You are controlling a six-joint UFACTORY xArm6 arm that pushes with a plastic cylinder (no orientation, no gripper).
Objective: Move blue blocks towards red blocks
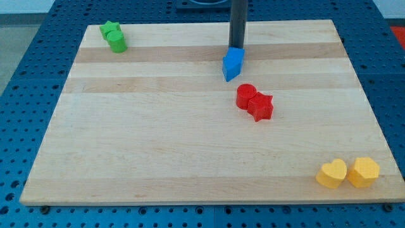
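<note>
Just my tip [237, 48], a jawless tool, against the blue block's [232, 64] top edge.

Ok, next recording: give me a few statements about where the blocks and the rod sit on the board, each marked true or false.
1. My tip sits at the top edge of the blue block. True.
2. The blue block touches the red blocks. False: a gap separates them.
3. Two green blocks sit at the view's top left. True.
4. The yellow blocks sit at the view's bottom left. False: bottom right.
</note>
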